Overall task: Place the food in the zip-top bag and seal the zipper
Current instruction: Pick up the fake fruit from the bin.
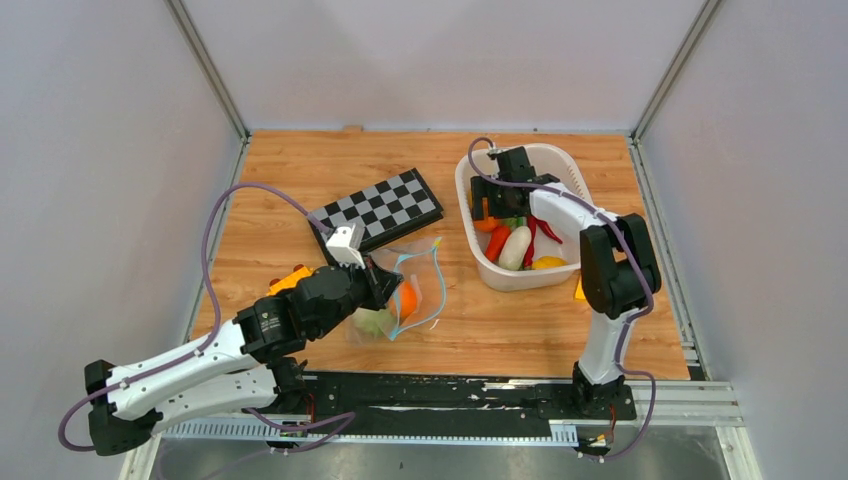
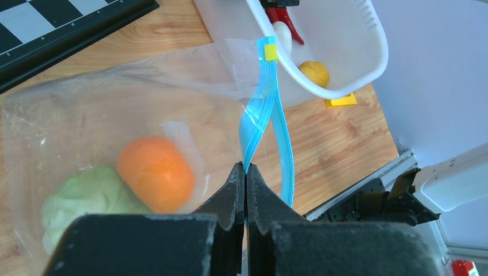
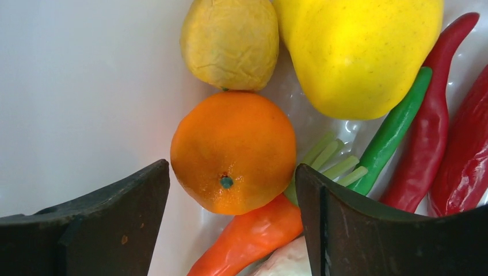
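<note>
The clear zip-top bag (image 1: 420, 285) lies on the table with an orange (image 2: 155, 172) and a green cabbage (image 2: 80, 195) inside. My left gripper (image 2: 246, 169) is shut on the bag's mouth edge at the teal-blue zipper (image 2: 262, 103), whose two strips stand apart. My right gripper (image 3: 232, 172) is open, down in the white basket (image 1: 520, 282), with a finger on each side of a second orange (image 3: 233, 152). Beside it lie a lemon (image 3: 230, 43), a yellow pear (image 3: 357, 52), a green pepper (image 3: 391, 132), red peppers (image 3: 431, 115), a carrot and a white radish (image 1: 515, 248).
A folded chessboard (image 1: 385, 208) lies behind the bag. A yellow toy car (image 1: 288, 280) sits by my left arm. A small yellow piece (image 2: 339, 100) lies on the table by the basket's near corner. Enclosure walls stand on three sides.
</note>
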Controlling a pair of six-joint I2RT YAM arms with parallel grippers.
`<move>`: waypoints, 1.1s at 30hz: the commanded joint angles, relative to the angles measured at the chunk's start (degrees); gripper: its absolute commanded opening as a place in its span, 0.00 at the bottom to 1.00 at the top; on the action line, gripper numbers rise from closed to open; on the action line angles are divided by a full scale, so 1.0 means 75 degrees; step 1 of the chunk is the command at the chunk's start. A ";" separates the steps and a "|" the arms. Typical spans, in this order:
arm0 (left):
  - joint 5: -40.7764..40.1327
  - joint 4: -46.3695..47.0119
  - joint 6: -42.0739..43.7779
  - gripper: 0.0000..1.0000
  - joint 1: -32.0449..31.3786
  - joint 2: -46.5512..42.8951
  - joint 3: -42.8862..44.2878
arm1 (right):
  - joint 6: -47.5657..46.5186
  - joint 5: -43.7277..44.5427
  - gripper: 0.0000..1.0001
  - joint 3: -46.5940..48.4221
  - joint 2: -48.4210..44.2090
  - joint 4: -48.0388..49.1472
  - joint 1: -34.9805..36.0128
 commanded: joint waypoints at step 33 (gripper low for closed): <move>0.0067 0.0401 0.0025 0.00 0.0012 0.0322 -0.0011 | 0.1312 -0.1737 0.60 -0.3592 -0.4597 0.1931 -0.0879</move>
